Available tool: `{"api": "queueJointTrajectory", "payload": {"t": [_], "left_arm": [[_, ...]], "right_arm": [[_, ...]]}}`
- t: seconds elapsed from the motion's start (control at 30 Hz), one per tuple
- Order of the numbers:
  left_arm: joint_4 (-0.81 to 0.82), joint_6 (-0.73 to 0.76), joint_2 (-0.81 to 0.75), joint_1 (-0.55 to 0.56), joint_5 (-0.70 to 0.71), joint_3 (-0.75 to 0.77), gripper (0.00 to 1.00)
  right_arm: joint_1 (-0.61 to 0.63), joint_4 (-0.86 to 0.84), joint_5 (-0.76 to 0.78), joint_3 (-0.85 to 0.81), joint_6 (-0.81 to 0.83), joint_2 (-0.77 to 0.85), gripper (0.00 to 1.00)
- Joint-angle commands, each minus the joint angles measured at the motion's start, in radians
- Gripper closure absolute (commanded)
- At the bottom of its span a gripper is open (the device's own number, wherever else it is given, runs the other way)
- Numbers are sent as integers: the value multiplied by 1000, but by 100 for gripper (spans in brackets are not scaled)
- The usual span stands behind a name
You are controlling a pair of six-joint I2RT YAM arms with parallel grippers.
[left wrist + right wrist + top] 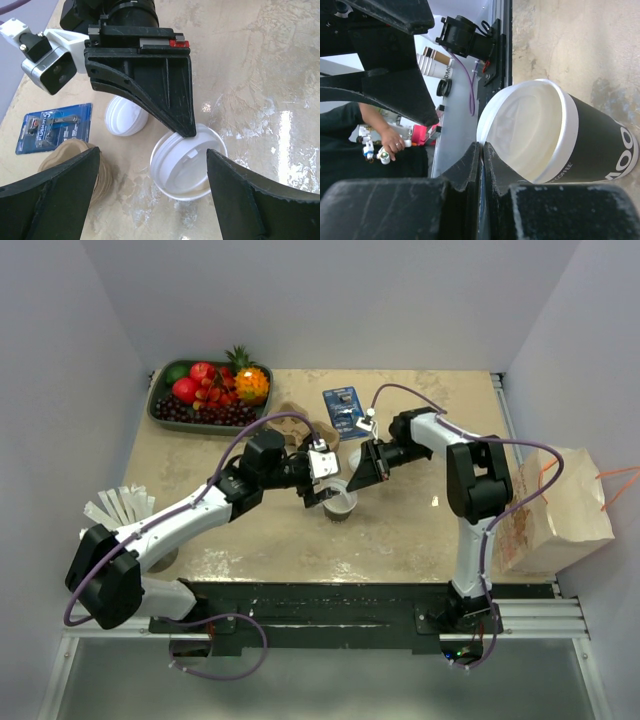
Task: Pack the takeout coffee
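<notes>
Takeout coffee [341,505] stood upright mid-surface, lid on. Left gripper [152,155] jaws were wide open over it, holding nothing. Right gripper [482,150] jaws were shut, tips against the lid rim.

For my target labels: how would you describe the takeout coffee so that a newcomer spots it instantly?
Start at the beige table and look at its centre, in front of the fruit tray. There stands the takeout coffee, a dark cup wearing a white lid. The loose lid nearby sits on no cup.
</notes>
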State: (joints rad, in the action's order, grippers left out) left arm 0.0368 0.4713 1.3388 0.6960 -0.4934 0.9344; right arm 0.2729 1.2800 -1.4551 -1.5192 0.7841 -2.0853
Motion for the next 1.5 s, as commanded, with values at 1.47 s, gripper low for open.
{"api": "queueJointTrajectory", "payload": {"t": [1.47], "left_arm": [[169, -107, 120, 5, 104, -36, 9]], "right_arm": [[-57, 174, -140, -29, 33, 100, 95]]}}
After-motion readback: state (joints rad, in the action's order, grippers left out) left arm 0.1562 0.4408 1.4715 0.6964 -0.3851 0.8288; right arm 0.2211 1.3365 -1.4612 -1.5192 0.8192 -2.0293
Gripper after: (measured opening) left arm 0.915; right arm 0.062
